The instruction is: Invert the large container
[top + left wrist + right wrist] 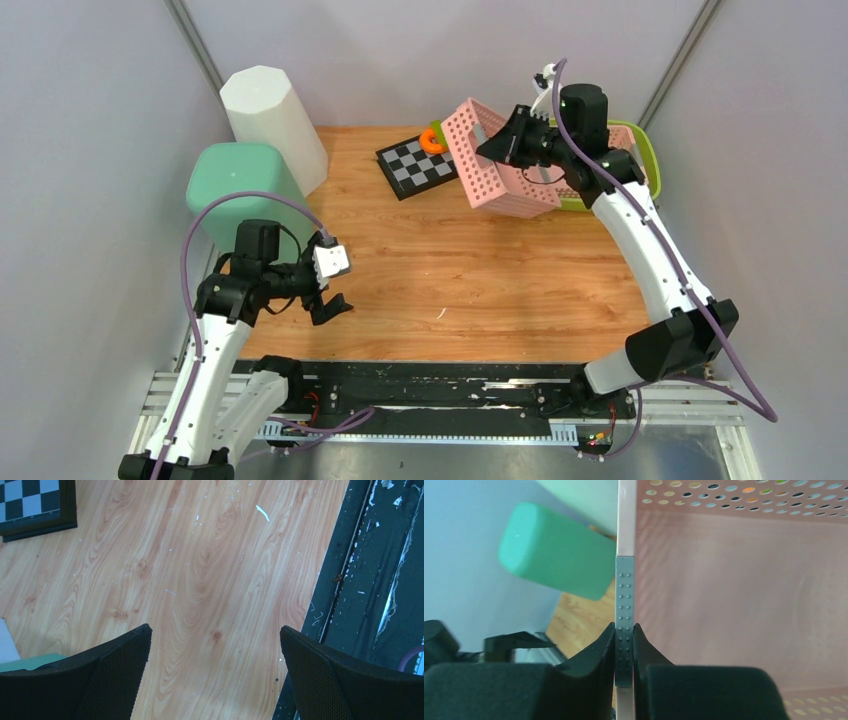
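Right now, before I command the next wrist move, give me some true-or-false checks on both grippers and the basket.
1. The right gripper is shut on a wall of the pink perforated basket. True.
2. The left gripper holds the mint green container. False: its jaws are open and empty above the wooden table.
3. The basket rests flat on its base. False: it is tipped steeply, with a perforated end wall facing the left side of the top view.
4. The checkerboard lies flat on the table beside the basket. True.
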### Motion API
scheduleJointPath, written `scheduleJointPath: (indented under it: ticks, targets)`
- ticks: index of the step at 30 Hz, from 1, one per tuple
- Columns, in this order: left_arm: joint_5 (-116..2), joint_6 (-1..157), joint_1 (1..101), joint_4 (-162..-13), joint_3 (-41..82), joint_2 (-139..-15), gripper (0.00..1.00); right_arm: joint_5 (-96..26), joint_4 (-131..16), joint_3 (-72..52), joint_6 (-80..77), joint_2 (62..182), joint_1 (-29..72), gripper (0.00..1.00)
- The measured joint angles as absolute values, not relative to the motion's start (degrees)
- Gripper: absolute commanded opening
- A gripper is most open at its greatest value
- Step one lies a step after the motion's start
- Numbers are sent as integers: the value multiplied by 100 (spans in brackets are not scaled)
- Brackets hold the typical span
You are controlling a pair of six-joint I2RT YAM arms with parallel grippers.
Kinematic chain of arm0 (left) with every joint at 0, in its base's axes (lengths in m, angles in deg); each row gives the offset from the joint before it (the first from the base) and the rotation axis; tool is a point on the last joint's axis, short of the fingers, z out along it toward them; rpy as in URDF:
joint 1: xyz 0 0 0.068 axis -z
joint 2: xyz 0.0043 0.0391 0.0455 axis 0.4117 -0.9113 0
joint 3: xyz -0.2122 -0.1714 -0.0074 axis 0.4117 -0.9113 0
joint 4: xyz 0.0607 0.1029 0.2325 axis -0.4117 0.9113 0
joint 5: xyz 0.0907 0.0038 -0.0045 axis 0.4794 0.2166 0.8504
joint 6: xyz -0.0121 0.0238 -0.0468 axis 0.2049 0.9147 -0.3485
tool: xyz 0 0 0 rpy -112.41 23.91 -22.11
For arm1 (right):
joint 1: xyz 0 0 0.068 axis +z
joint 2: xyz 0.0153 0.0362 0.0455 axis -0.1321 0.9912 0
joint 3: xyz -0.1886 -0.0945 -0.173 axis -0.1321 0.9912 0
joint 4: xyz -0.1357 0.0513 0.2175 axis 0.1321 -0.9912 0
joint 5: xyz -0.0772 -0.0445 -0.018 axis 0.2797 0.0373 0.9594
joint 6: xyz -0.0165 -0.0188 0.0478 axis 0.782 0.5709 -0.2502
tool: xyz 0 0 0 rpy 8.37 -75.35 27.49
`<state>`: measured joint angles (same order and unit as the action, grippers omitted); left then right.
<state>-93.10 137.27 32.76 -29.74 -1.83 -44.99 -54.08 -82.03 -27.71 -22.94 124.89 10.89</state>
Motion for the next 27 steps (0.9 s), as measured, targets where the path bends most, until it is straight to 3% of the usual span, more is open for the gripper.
scheduleJointPath:
  ticks: [18, 27]
  targets:
    - [-9310, 13723, 3276, -2977, -183, -4486, 100, -7233, -6391, -1353, -4688, 12282, 1178, 3]
    - [-9310, 13723, 3276, -2977, -183, -4486, 100, -7666, -4675, -446, -5986, 12159, 1200, 3]
